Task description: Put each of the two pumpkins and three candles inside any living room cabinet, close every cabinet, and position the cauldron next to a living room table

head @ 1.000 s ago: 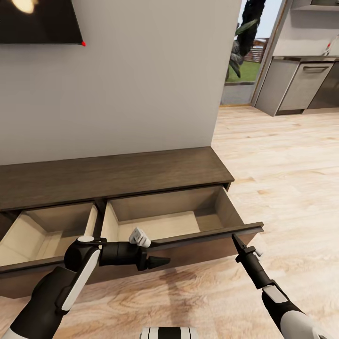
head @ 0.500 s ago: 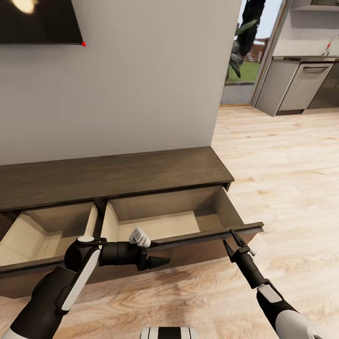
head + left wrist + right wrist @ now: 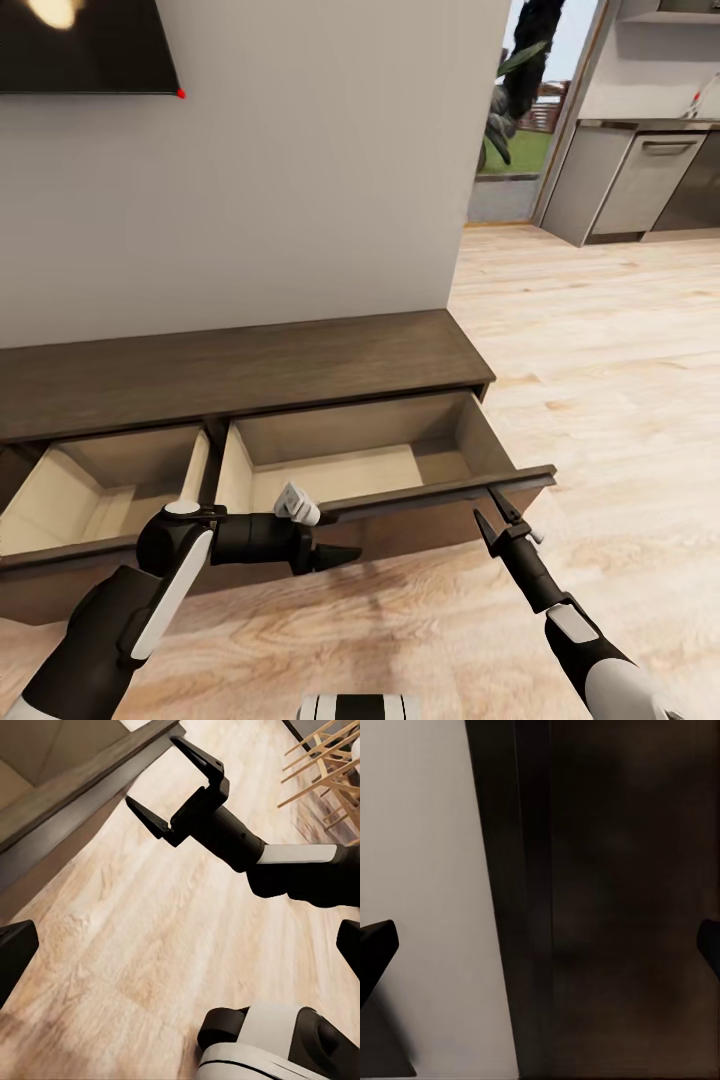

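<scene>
The dark brown cabinet (image 3: 250, 370) stands against the wall with two drawers pulled out. The pale insides of the left drawer (image 3: 100, 490) and the right drawer (image 3: 350, 480) look bare. My right gripper (image 3: 484, 503) is open, its tips against the right end of the right drawer's front (image 3: 430, 495). The left wrist view shows that gripper (image 3: 152, 771) open beside the drawer front (image 3: 67, 795). My left gripper (image 3: 345, 553) is open and hangs low before the same drawer front, holding nothing. The pumpkins, candles and cauldron are out of view.
A dark TV (image 3: 85, 45) hangs on the wall above the cabinet. To the right, light wood floor (image 3: 600, 350) runs to a doorway with a plant (image 3: 515, 100) and grey kitchen units (image 3: 640, 180). My base (image 3: 360, 706) is close to the drawers.
My right gripper has moved left and forward onto the right drawer's front. That drawer is still pulled out as far as before. The left arm has not moved.
</scene>
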